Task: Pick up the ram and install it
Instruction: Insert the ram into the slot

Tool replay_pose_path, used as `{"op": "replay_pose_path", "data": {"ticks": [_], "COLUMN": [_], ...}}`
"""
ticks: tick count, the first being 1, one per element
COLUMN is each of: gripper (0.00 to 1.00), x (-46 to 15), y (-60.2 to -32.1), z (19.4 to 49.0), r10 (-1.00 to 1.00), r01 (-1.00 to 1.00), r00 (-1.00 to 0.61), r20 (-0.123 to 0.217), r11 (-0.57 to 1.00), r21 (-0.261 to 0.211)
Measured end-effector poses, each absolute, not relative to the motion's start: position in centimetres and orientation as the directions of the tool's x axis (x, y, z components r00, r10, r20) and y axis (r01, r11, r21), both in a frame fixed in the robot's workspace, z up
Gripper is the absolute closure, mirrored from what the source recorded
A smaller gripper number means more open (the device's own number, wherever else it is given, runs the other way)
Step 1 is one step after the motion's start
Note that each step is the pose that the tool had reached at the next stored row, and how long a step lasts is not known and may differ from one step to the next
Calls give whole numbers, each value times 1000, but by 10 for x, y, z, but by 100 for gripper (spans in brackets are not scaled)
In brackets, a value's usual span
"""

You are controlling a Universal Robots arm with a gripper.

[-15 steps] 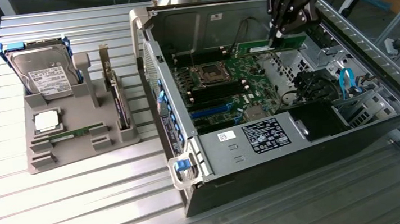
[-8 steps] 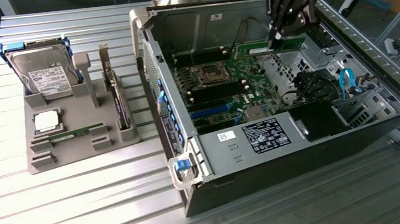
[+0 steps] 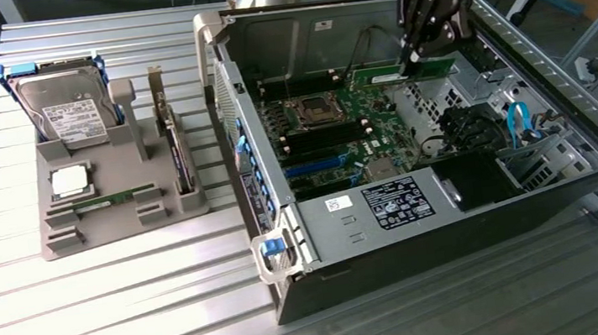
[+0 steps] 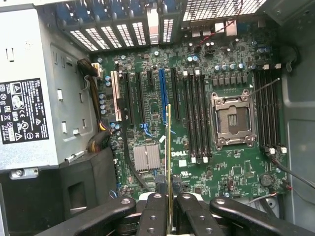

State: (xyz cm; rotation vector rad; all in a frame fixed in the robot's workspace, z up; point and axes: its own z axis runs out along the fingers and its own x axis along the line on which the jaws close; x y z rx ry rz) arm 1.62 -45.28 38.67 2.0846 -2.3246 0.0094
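Note:
The ram (image 3: 407, 73) is a thin green stick held over the motherboard (image 3: 379, 129) inside the open computer case (image 3: 325, 291). My gripper (image 3: 414, 60) is shut on its upper edge, coming down from above. In the wrist view the ram (image 4: 169, 147) appears edge-on between my black fingers (image 4: 156, 211); my gripper (image 4: 170, 199) clamps it from both sides. It hangs above the board, apart from it. Black memory slots (image 4: 195, 118) lie beside the empty processor socket (image 4: 231, 120), with another bank (image 4: 268, 110) on the socket's other side.
On the exterior view's left, a grey holder (image 3: 114, 226) carries a hard drive (image 3: 67, 113), a silver processor chip (image 3: 71, 181), a small green stick (image 3: 111, 198) and an upright card (image 3: 172, 140). A power supply (image 4: 29, 98) and cables (image 4: 96, 108) flank the board.

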Motion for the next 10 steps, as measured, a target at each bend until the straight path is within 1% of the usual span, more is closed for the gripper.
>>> {"op": "replay_pose_path", "data": {"ticks": [10], "gripper": [86], "x": [16], "y": [-453], "z": [381], "r10": [-994], "r01": [-994], "r00": [-108], "r20": [18], "r11": [109], "r21": [8]}}
